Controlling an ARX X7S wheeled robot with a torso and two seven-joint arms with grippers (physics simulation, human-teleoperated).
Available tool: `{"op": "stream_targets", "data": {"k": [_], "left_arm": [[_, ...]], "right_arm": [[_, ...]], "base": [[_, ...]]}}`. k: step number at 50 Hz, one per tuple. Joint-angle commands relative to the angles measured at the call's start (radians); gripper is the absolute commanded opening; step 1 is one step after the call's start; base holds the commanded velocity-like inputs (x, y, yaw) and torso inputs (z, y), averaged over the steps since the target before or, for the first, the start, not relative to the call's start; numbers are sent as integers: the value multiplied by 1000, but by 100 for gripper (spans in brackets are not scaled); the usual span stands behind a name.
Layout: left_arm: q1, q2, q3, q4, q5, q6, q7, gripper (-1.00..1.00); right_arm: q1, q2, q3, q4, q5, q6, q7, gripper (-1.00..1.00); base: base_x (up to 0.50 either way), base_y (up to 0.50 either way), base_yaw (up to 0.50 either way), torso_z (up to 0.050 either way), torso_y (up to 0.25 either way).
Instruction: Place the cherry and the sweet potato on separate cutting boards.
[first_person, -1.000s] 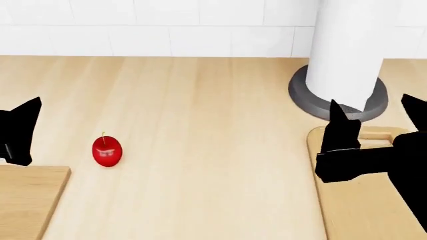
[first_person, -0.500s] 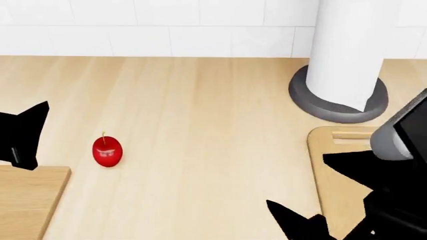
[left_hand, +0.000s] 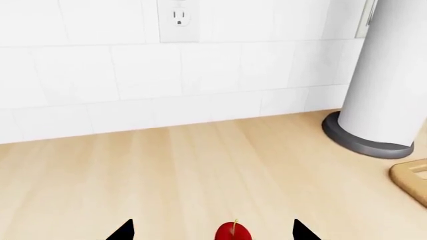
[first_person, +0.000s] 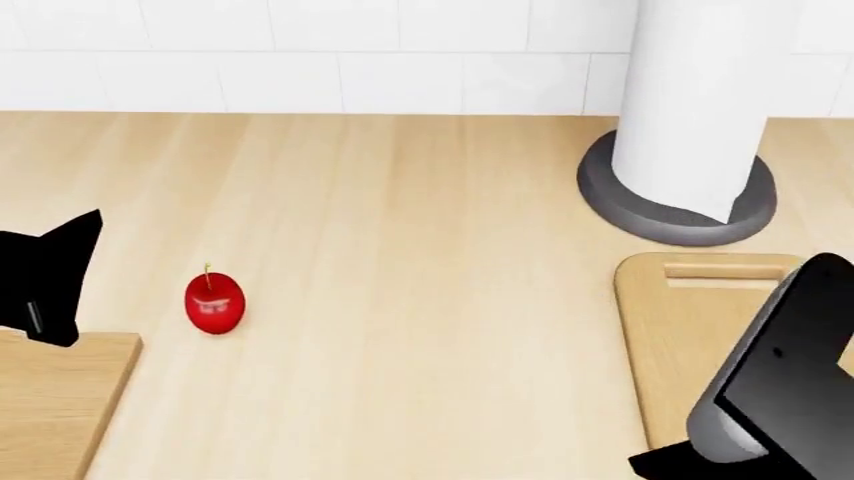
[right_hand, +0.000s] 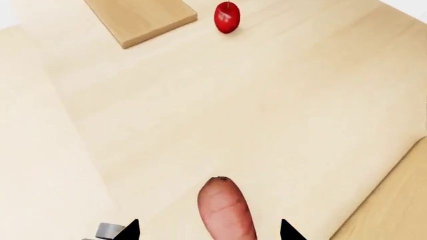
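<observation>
Left gripper (left_hand: 211, 231): jaws spread wide, only the two black fingertips (left_hand: 123, 231) showing at the edge of its wrist view. The cherry (left_hand: 233, 233) sits between them on the counter (left_hand: 200, 165), touching neither; nothing held.

Right gripper (right_hand: 208, 231): jaws likewise parted wide, tips either side of the sweet potato (right_hand: 227, 210), which lies lengthwise between them on the counter. No contact visible; not gripped.

Head view: cherry (first_person: 214, 302) lies on bare counter, stem up, just beyond the far corner of the square board (first_person: 54, 400) at lower left. Left gripper (first_person: 47, 275) is near it, to its left. The rounded board (first_person: 681, 330) lies at right, slot handle toward the paper towel roll (first_person: 701, 100) on its grey base. The sweet potato is not seen in this view.

Writing: none readable. A wall outlet (left_hand: 178, 17) shows on the tiles.

Versus a second ago: the right arm (first_person: 781, 380) has swung down and toward the robot off the rounded board, its fingers now out of the head view. Left gripper has edged slightly toward the cherry. Cherry and boards unmoved.
</observation>
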Motion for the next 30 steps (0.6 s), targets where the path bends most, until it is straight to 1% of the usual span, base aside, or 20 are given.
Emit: {"op": "stream_targets", "data": {"k": [1,3,7,12,30], "left_arm": [[5,-11,-5,3,-25,-1,-13,100],[8,-10,-1,4,-24,2,-14,100],[11,-11,4,2,-23,8,-14,100],[9,-9,18,-3,-16,16,-11,100],[15,-20,25,-6,-25,30,-17,100]], "right_arm": [[72,-31,-168,7,-228,-7,-114,100],[87,-41,-224,12,-300,-20,-149,100],[113,-69,-294,34,-371,-38,-185,100],[159,-101,-420,62,-472,-37,-239,100],[112,-142,-531,111,-535,-114,-276,100]], "base": [[0,0,0,0,0],[0,0,0,0,0],[0,0,0,0,0],[0,0,0,0,0],[0,0,0,0,0]]}}
